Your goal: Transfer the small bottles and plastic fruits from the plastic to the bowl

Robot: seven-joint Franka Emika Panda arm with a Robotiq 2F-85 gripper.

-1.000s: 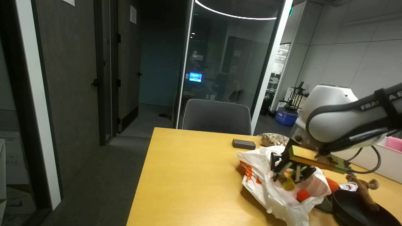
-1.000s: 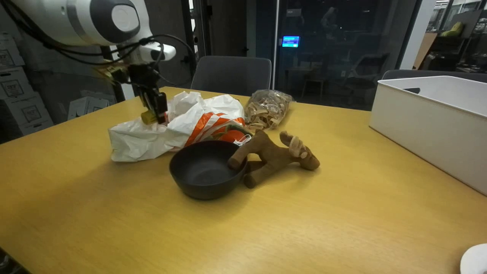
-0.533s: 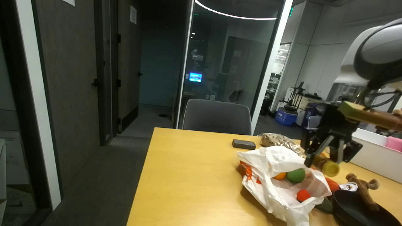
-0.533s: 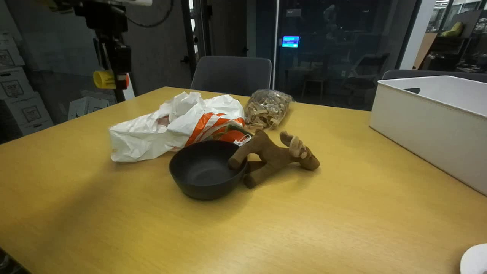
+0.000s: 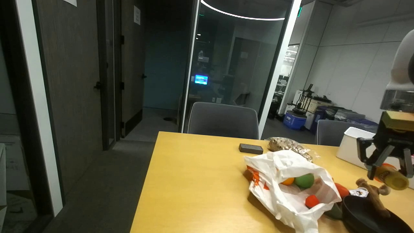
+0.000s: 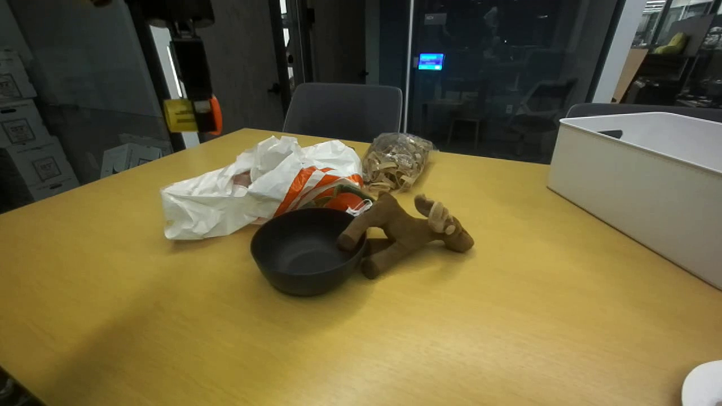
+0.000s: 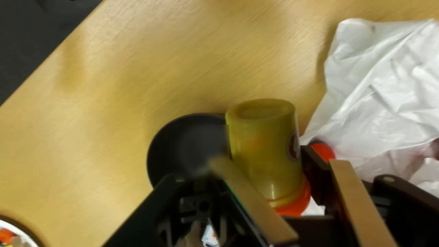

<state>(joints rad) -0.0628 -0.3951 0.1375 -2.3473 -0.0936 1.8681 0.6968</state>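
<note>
One bottle (image 7: 264, 147), clamped in the jaws, has risen off one bag (image 6: 208, 208) showing three fruits (image 5: 304, 180); open bench (image 7: 120, 85) separates one bowl (image 6: 304, 282) from the edge (image 7: 56, 55).

A small yellow bottle (image 7: 262, 147) with an orange-red end is aloft, turned sideways. Inside the crumpled white plastic bag (image 5: 277, 195) (its mouth gaping) sit a green fruit (image 5: 304, 181), a red fruit (image 5: 312, 201) and an orange fruit (image 5: 288, 181), partly hidden. The black bowl (image 6: 306, 283) stands upright just beside the bag.

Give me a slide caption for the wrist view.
Yellow bottle held in the hand, dark bowl and white bag below.
</note>
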